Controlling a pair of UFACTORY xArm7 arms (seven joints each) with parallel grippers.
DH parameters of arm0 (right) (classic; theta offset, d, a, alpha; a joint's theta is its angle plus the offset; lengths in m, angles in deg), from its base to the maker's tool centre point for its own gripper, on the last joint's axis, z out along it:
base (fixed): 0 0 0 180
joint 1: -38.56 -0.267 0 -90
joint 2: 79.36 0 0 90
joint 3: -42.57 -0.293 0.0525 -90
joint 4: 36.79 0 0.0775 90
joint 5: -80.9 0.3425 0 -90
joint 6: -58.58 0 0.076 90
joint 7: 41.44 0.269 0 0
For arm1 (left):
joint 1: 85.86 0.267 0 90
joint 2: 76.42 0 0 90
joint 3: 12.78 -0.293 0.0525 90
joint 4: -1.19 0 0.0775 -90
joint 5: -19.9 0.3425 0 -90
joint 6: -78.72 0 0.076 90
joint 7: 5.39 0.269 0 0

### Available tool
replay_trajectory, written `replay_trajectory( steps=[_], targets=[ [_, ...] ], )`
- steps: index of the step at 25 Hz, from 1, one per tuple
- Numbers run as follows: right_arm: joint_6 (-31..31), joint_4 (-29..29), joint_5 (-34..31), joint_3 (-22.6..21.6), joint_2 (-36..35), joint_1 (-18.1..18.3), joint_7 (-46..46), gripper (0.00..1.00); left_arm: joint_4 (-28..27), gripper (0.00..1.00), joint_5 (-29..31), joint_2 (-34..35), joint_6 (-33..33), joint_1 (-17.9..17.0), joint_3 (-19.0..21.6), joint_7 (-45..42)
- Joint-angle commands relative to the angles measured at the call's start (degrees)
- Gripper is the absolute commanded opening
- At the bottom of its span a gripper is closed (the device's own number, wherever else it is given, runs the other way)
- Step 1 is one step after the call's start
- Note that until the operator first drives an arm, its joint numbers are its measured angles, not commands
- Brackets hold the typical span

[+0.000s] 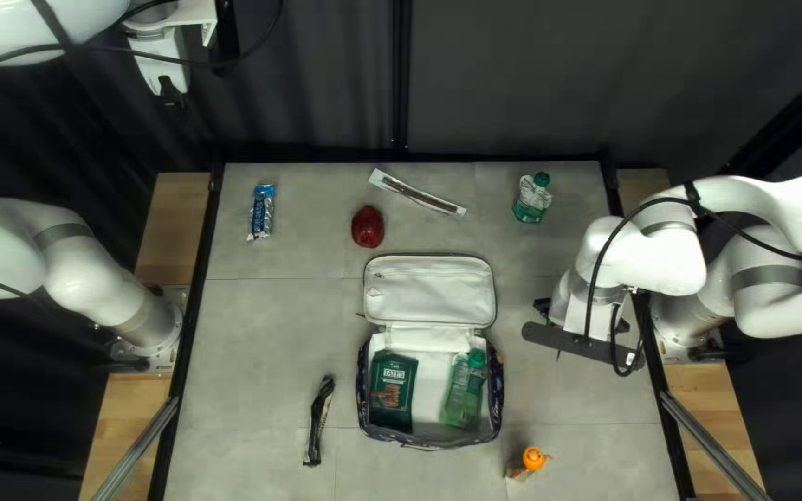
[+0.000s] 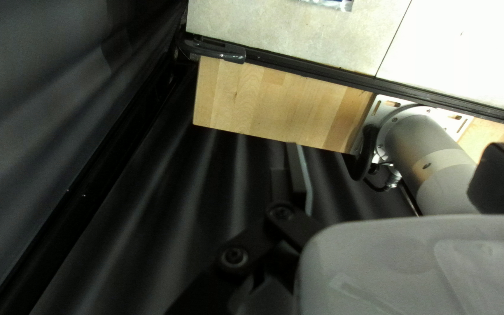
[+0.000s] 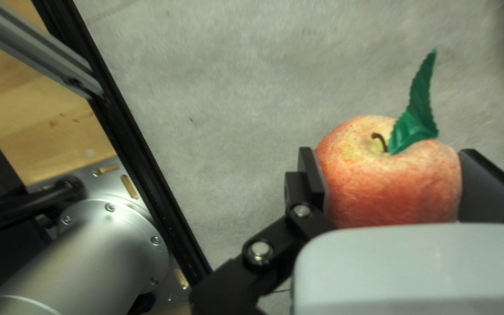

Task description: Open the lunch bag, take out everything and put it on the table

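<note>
Right gripper [image 3: 390, 192] is pinching the apple [image 3: 379, 175] near the table [image 3: 234, 87]'s right edge, hidden under its wrist from above. Lunch bag [image 1: 429, 292] is lying open mid-table, box [image 1: 392, 390] and bottle [image 1: 466, 390] inside. Left gripper [image 1: 168, 90] is hanging spread, nothing between the fingertips.

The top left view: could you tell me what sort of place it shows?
Probably a robot lab: left arm and right arm bolted beside a table, dark curtain behind, lunch bag laid out.

Right arm's wrist [image 1: 624, 268] is covering the apple [image 3: 387, 188] in the top left view; the apple's lower half is lying out of sight in the right wrist view. Blue snack wrapper [image 2: 324, 2] is getting cut off in the left wrist view. Orange-capped item [image 1: 530, 462] at the table's near edge is showing too small to identify.
</note>
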Motion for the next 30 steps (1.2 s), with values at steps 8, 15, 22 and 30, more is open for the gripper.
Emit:
replay_trajectory(
  steps=[8, 15, 22, 30],
  targets=[
    [5.7, -1.0, 2.1, 1.5, -7.0, -0.2, -5.4, 0.00, 0.0, 1.00, 0.0, 0.0, 0.0, 0.0, 0.0, 0.0],
    [3.1, 1.0, 2.3, 2.5, -9.1, -0.2, -7.6, 1.00, 0.0, 1.00, 0.0, 0.0, 0.0, 0.0, 0.0, 0.0],
    [-2.4, 3.3, 0.9, 2.4, -6.2, 0.0, -6.2, 1.00, 0.0, 1.00, 0.0, 0.0, 0.0, 0.0, 0.0, 0.0],
    [-12.4, 22.3, -2.7, -3.2, -11.3, -0.7, 9.6, 1.00, 0.0, 1.00, 0.0, 0.0, 0.0, 0.0, 0.0, 0.0]
  ],
)
